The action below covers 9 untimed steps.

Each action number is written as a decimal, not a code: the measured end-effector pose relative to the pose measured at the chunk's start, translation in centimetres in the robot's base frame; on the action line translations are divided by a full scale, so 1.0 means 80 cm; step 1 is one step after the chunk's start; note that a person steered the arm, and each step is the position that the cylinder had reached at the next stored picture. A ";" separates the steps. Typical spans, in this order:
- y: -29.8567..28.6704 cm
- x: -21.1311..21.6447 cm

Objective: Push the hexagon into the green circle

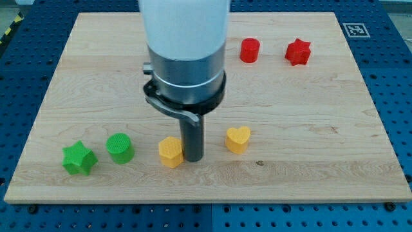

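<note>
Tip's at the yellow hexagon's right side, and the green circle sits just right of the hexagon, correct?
Not quite. In the camera view my tip is at the yellow hexagon's right side, but the green circle sits to the hexagon's left, not its right.

Wooden board (309,129) on blue, seemingly perforated table (399,96).

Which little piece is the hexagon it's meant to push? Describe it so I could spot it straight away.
Look along the near edge of the wooden board, at the view's bottom. Left of centre sits the yellow hexagon, touching the left side of my tip. The yellow heart to the right is lobed; the green circle to its left is round.
</note>
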<state>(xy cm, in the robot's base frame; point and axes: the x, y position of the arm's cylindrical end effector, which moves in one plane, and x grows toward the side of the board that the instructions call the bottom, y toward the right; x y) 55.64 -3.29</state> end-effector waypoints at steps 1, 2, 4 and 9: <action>-0.020 -0.003; -0.043 -0.010; -0.075 -0.017; 0.262 -0.049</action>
